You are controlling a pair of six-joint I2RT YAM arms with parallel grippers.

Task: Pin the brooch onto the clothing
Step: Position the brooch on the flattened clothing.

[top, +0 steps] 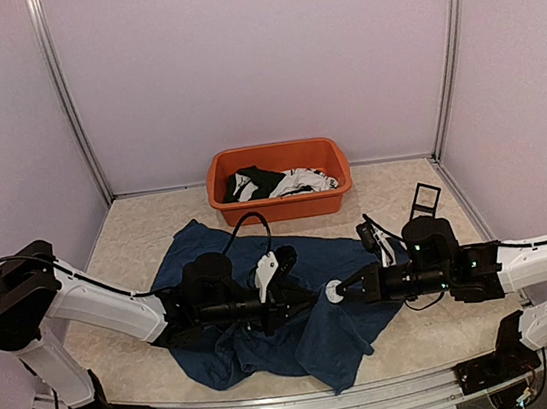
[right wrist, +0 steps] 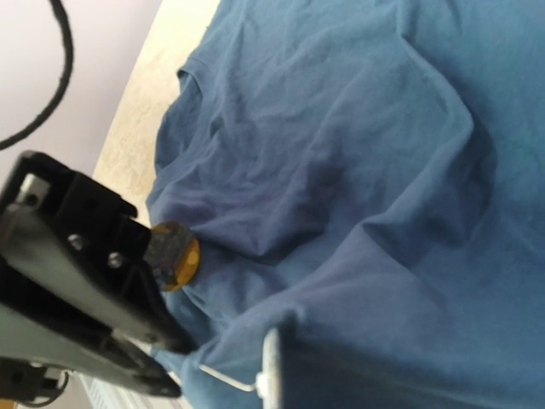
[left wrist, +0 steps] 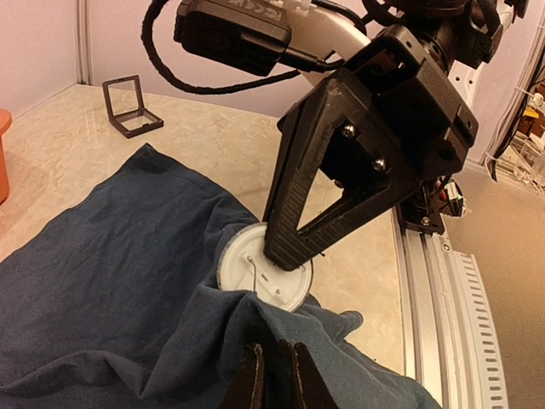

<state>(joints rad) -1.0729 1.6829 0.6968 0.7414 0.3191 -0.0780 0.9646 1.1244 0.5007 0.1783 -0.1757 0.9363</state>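
**Clerk:** Where is the shirt?

**Inspector:** The navy shirt (top: 231, 356) lies crumpled across the middle of the worktop (top: 128, 246) and reaches toward the near edge. Its cloth is ridged and creased at the centre.

**Clerk:** Left gripper?

**Inspector:** The left gripper (left wrist: 272, 354) is held well above the middle of the shirt. Its jaws are almost together, pinching a raised fold of the cloth. Creases run out from that spot.

**Clerk:** Right gripper?

**Inspector:** The right gripper (left wrist: 285, 249) is clamped tight on the brooch (left wrist: 240, 261), a round white disc. The disc is held tilted over the right half of the shirt, just beside the raised fold, with its back face toward the left gripper. A thin wire pin (left wrist: 254, 274) stands off that back face and points down at the cloth. I cannot tell whether its tip has entered the fabric.

**Clerk:** Other items on the worktop?

**Inspector:** An orange tub (top: 284, 207) stands at the middle of the far edge, with black and white garments (top: 276, 181) inside. The shirt's far corner lies near it. A small black frame (top: 424, 199) stands toward the far right corner, apart from the shirt.
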